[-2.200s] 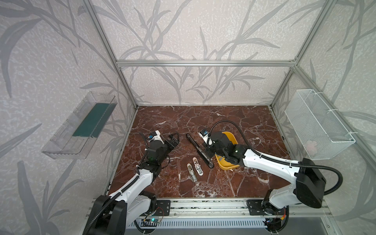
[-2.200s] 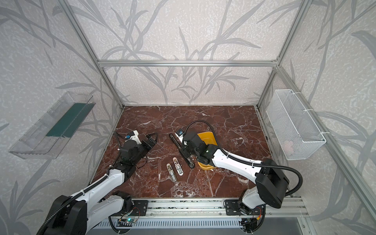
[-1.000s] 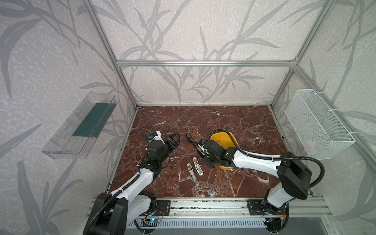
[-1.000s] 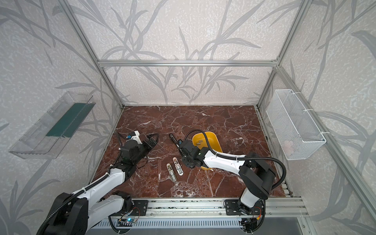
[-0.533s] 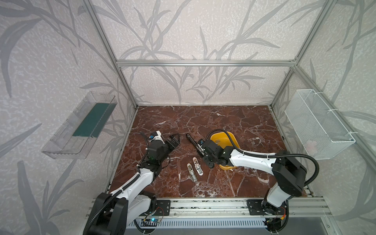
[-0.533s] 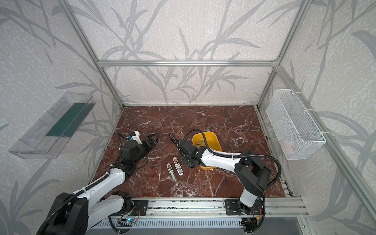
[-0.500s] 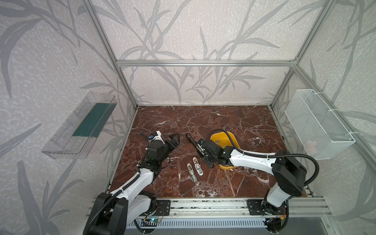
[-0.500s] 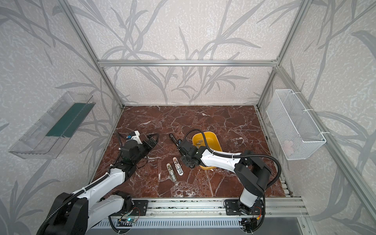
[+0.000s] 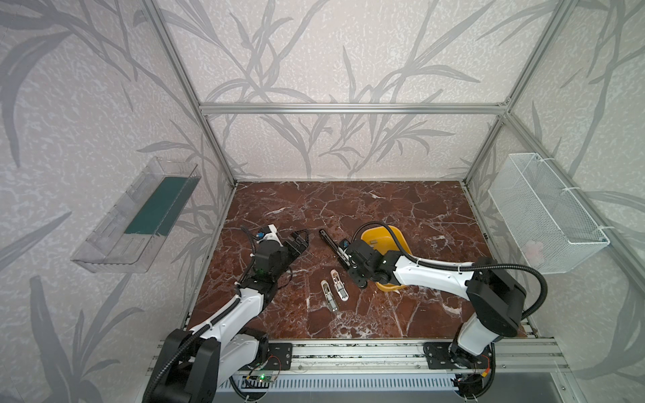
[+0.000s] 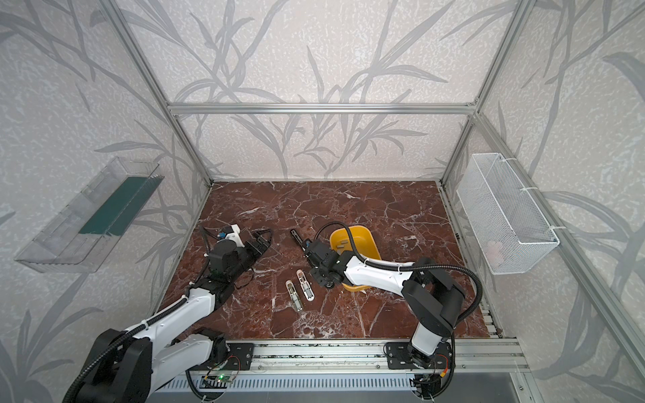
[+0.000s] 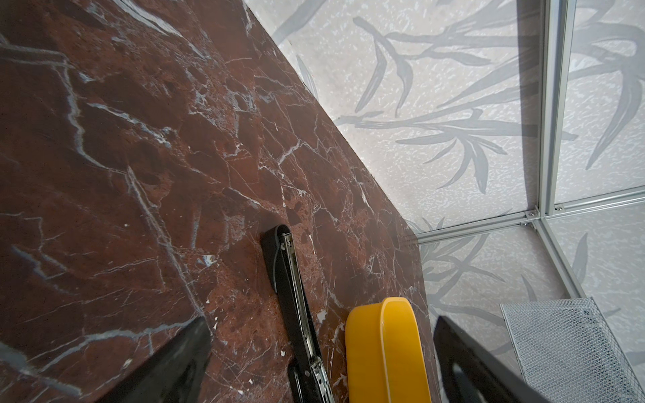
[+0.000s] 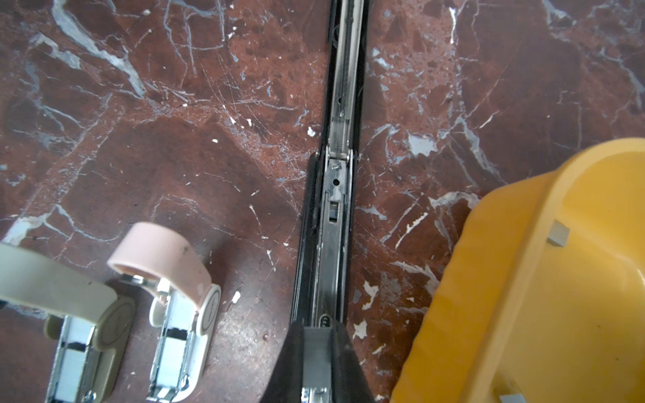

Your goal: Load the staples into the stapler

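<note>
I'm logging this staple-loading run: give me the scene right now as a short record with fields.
black stapler: opened flat on the marble table
pink mini stapler: open, beside it
beige mini stapler: open, next to the pink one
staples: grey strips in the yellow bowl
left hand: open, holding nothing
right hand: shut above the black stapler's rail; held item unclear

Top views high at front, looking down — whole table. Wrist views close, sharing black stapler.
</note>
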Available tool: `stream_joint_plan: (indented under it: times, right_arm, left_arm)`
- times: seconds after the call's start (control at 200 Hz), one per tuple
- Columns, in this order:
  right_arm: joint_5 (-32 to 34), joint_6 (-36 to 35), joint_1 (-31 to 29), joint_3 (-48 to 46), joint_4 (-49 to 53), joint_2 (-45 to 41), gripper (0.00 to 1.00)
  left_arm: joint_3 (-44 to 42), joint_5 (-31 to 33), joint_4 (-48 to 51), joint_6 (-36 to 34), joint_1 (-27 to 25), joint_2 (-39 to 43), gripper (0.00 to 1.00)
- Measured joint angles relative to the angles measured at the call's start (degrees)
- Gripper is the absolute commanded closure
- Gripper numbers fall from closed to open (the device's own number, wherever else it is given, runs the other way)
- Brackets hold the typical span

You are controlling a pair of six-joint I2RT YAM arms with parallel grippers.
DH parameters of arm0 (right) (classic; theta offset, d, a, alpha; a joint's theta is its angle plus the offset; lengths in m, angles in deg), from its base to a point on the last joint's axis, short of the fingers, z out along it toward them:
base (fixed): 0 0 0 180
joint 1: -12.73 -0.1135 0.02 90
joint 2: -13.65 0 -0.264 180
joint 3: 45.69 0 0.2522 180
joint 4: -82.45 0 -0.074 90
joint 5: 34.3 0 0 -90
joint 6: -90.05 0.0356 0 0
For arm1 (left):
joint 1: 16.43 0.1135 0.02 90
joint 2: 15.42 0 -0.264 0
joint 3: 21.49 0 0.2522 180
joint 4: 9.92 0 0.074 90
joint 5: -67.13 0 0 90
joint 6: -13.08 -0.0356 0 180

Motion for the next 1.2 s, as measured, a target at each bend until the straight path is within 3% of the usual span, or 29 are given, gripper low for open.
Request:
stream_joint_plan:
  times: [1.196]
  right_arm:
    - [-0.9,-0.5,0.7,1.2,0.4,0.9,1.00]
  left_arm:
    - [0.0,-1.0,-0.1,0.5,0.0,-1.1,0.01]
